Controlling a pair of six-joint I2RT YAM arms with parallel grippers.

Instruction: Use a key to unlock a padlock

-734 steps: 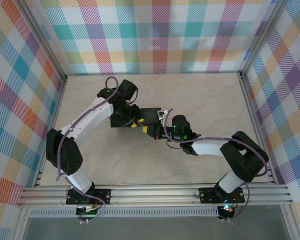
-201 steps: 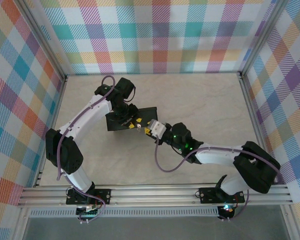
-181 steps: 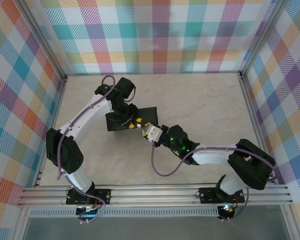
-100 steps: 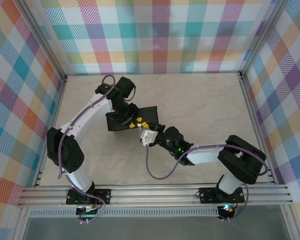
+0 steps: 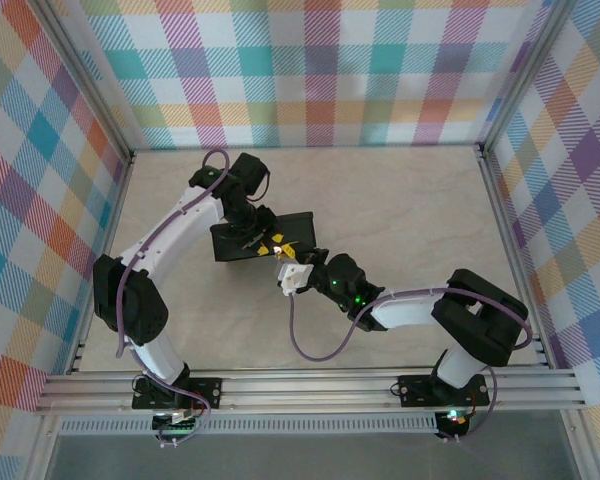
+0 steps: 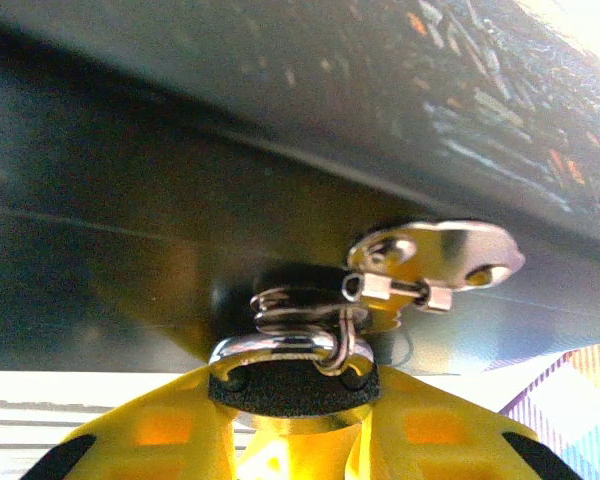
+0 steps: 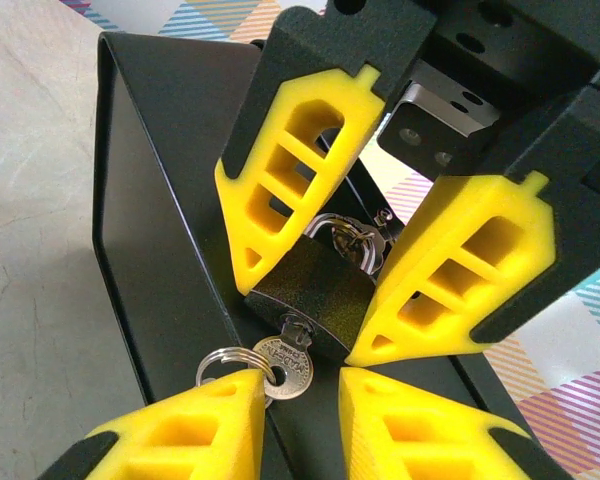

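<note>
At box (image 7: 140, 200) front: L gripper (image 7: 305, 318) clamps padlock (image 7: 315, 288); R gripper (image 7: 305, 388) ajar, flanking key (image 7: 285, 365).

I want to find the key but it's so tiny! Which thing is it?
Find the big black box, then the small dark padlock squeezed between two yellow fingers against its side. The key sticks out of the padlock's bottom, with a thin ring through it. It is flat, round-headed and silvery, while the padlock is dark and chunky.
</note>
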